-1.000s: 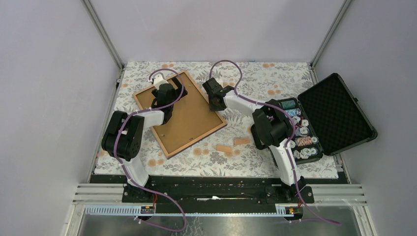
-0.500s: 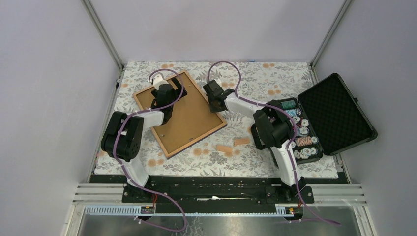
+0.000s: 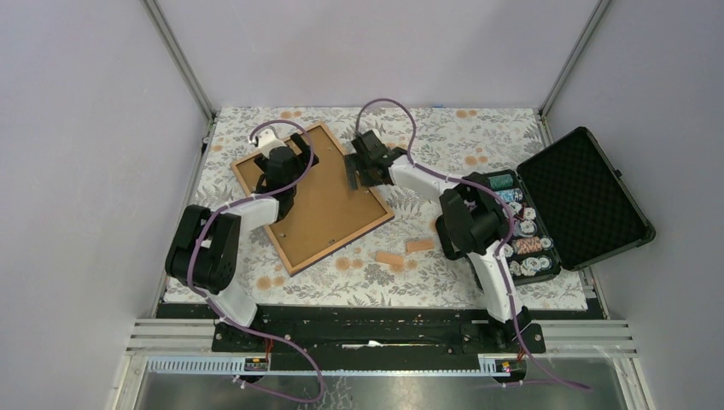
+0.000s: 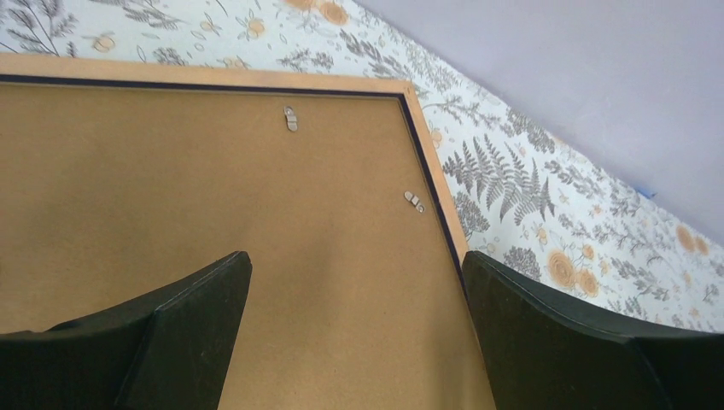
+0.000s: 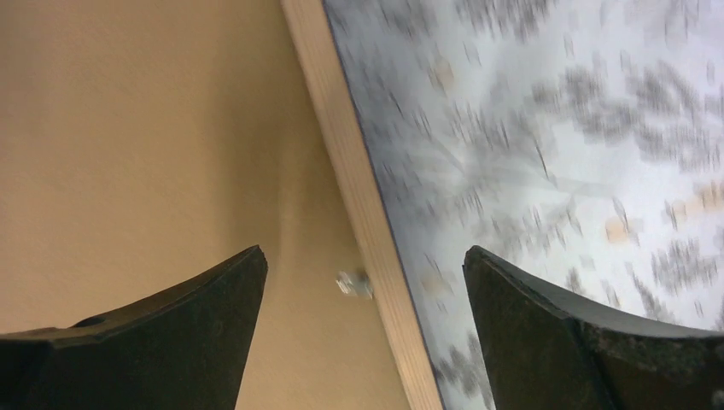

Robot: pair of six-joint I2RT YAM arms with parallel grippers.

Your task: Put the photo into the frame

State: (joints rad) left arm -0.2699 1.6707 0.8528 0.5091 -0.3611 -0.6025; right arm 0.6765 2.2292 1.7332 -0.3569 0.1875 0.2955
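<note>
The flowered tabletop (image 3: 444, 137) carries the frame (image 3: 341, 243) left of centre, lying flat with its brown backing board (image 3: 329, 205) facing up and its long axis running from far left to near right. Well apart on the right, an open black case (image 3: 580, 201) holds poker chips (image 3: 521, 235). The left fingers (image 4: 230, 273) hang spread wide over the board's far part, holding nothing. The right fingers (image 5: 243, 273), equally wide and empty, straddle the frame's right long rim. The left wrist view shows the dark inner edge and two metal clips (image 4: 291, 118). The right wrist view is blurred.
</note>
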